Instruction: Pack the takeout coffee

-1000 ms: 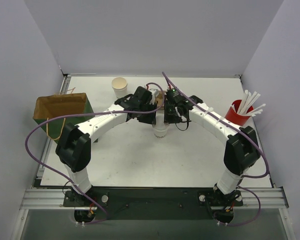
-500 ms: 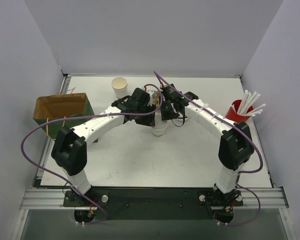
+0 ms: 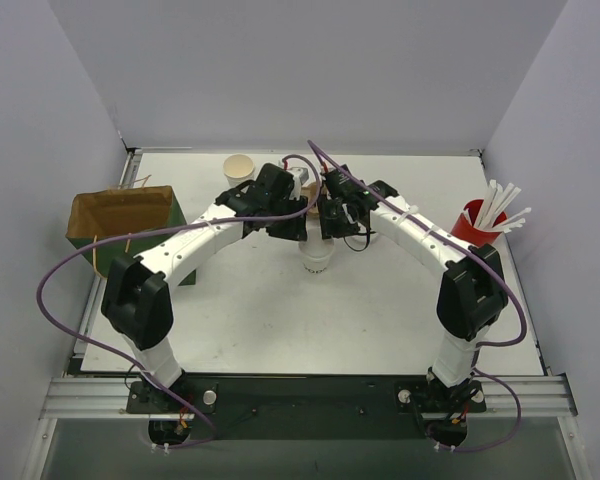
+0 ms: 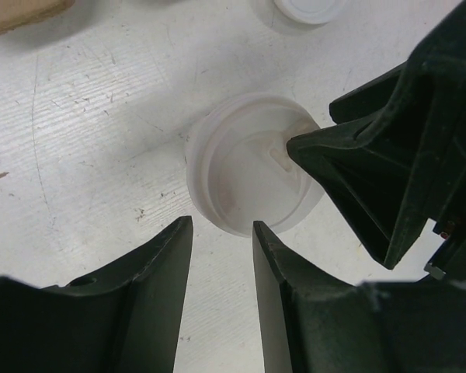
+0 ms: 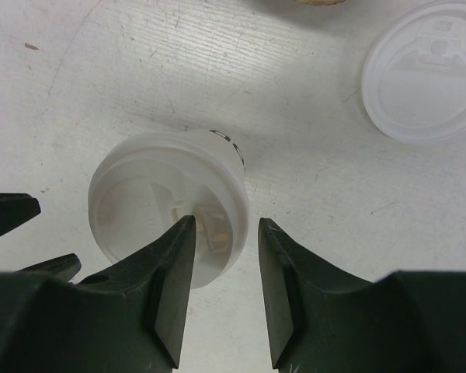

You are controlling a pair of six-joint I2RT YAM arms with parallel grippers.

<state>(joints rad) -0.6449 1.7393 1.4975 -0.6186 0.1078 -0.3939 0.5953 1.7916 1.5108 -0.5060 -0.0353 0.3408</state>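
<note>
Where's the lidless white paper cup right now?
In the top view, the lidless white paper cup stands near the far edge of the white table, left of centre, beyond and right of the open brown bag.

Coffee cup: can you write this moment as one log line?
cup: upright, lid on | left gripper: open, over cup | right gripper: open, tip at lid

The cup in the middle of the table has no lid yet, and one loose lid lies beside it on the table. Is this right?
No. The cup already has its lid on, as the right wrist view shows. One loose lid does lie beside it on the table.
</note>
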